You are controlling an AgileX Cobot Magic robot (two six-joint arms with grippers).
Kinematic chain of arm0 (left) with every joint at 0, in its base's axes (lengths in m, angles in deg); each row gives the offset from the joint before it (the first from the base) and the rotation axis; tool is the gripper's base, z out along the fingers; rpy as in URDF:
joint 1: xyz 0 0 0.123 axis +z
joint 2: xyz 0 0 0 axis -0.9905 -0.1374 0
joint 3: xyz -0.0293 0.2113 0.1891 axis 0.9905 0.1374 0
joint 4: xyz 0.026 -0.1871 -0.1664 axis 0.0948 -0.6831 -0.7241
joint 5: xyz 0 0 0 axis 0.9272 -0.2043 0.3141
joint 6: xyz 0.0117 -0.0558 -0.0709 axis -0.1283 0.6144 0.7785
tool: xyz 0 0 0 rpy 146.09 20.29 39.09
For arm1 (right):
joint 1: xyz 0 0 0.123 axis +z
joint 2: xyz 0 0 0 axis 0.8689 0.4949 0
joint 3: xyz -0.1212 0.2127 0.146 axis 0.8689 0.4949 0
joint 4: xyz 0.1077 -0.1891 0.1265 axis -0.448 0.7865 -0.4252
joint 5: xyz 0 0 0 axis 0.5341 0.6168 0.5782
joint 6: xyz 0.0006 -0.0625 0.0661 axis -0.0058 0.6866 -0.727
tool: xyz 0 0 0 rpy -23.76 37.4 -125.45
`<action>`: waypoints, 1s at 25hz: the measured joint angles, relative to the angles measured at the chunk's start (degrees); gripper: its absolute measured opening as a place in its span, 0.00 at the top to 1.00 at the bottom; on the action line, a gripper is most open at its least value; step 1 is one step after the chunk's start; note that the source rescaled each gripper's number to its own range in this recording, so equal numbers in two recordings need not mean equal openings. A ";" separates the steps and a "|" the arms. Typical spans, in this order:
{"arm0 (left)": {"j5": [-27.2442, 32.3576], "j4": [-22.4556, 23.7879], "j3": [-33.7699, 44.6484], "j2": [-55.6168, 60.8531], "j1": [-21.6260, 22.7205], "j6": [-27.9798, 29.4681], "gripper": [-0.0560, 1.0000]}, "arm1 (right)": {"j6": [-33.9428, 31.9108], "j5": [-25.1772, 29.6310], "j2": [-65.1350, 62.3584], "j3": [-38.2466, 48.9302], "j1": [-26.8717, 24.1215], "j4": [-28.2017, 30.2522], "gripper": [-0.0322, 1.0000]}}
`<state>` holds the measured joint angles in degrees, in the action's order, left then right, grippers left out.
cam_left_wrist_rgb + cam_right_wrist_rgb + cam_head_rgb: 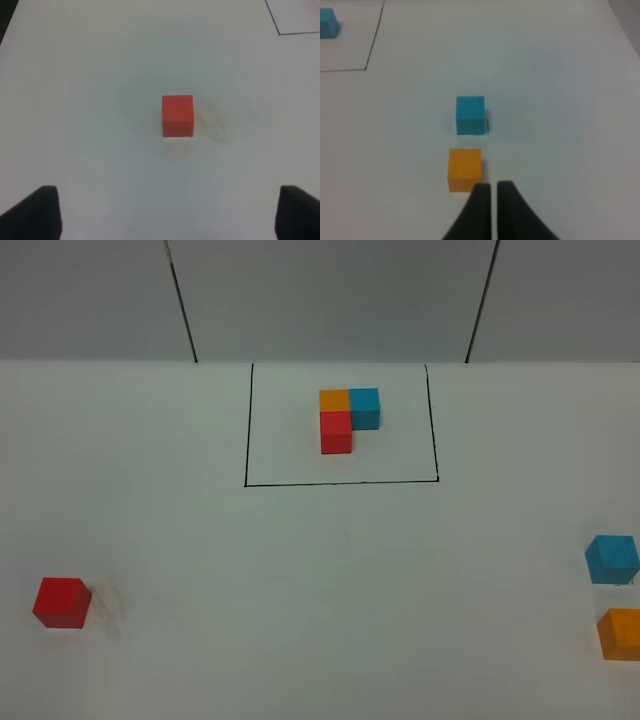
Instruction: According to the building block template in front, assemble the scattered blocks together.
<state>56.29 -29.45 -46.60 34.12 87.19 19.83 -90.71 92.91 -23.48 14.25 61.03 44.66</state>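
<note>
Orange cube (620, 633) sits closest to the lens in the high view, way out at about 4 o'clock and partly cut off by the frame edge. The light blue cube (611, 559) is just behind it on its 12 o'clock side, with a small gap, so they're not touching. The red cube (61, 601) is off on its own at 8 o'clock, well apart from the other two, with a faint grey smudge (110, 605) on the white worktop (300, 590) just beside it. Up at 12 o'clock is the building block template (345, 418). It's an L of three joined cubes: orange at the corner, blue touching its 3 o'clock side, red touching its 6 o'clock side. All of that sits inside the black drawn rectangle (340, 483). The loose cubes are not all near each other as a group yet. On the left wrist cam, the left tool (170, 192) has its fingers (45, 210) spread wide, fully released, with the red cube sitting ahead of it and centred on the gap, well clear of both fingers. On the right wrist cam, the right tool (493, 187) is clenched to a thin slit with nothing in it. The orange cube lies just beside its tip rather than in line with it, and I can't tell if they actually touch. The light blue cube is a bit further out.
</note>
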 joint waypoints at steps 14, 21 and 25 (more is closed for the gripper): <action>-0.43 -0.01 -14.24 -12.84 0.00 -1.00 0.15 | 0.00 0.00 0.00 0.00 0.00 0.00 0.97; 0.33 -0.01 -22.69 -31.73 0.00 1.09 0.15 | 0.00 0.00 0.00 0.00 0.00 0.00 0.97; 1.44 -0.01 -23.09 -40.57 0.00 3.72 0.15 | 0.00 0.00 0.00 0.00 0.00 0.00 0.97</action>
<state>57.72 -29.46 -69.69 -6.45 87.19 23.55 -90.71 92.91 -23.48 14.25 61.03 44.66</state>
